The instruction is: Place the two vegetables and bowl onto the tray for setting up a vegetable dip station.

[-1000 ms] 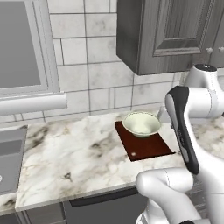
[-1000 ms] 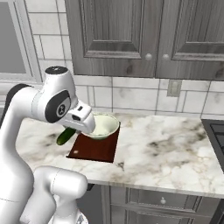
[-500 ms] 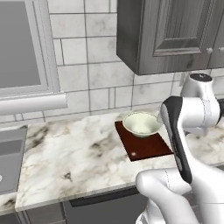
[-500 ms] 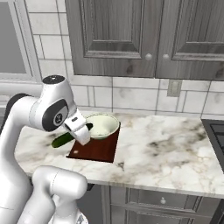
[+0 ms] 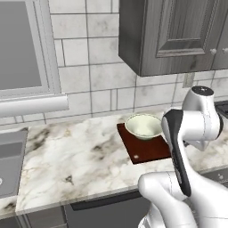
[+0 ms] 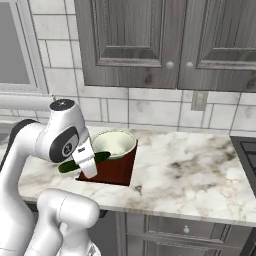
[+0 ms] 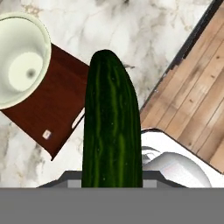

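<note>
We've got the cucumber (image 7: 112, 122) clamped in the gripper (image 6: 88, 162) above the tray's (image 5: 149, 150) front edge, bowl (image 5: 143, 126) already on its back half.

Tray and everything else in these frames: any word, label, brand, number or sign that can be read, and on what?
None can be read.
The tray carries a small pale spot like a sticker; nothing on it is legible.
The bowl, the cucumber and the cabinet doors show no lettering.

Claw (image 6: 88, 162) grips green veg (image 6: 75, 163), seemingly over tray (image 6: 117, 170); bowl (image 6: 113, 144) on tray.
</note>
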Robot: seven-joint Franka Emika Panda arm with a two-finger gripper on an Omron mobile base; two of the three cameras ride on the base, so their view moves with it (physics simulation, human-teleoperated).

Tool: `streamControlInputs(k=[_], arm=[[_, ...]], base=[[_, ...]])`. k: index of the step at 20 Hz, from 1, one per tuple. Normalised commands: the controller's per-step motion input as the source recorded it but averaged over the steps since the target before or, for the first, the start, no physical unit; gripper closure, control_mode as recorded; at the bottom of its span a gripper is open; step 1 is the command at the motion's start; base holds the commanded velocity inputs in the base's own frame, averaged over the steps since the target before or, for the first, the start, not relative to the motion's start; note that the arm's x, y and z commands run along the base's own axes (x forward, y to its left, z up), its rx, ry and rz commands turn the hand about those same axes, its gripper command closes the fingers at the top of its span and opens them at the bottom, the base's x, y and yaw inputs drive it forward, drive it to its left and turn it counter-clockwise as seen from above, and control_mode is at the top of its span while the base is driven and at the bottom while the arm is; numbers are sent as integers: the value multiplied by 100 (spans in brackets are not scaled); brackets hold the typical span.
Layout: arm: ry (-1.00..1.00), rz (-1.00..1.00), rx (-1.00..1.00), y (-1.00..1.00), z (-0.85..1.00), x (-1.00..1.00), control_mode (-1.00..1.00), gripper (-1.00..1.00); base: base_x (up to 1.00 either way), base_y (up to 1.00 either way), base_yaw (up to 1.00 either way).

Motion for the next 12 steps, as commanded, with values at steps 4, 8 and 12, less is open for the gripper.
streamControlInputs(k=[4,8,12], arm=[[-7,-5,6,-3,-28,5,-100,100],[-11,-5,4,0,-26,5,-100,100],[-17,-1,3,0,-18,0,-100,100]], base=[[0,0,0],[0,0,0],[0,0,0]])
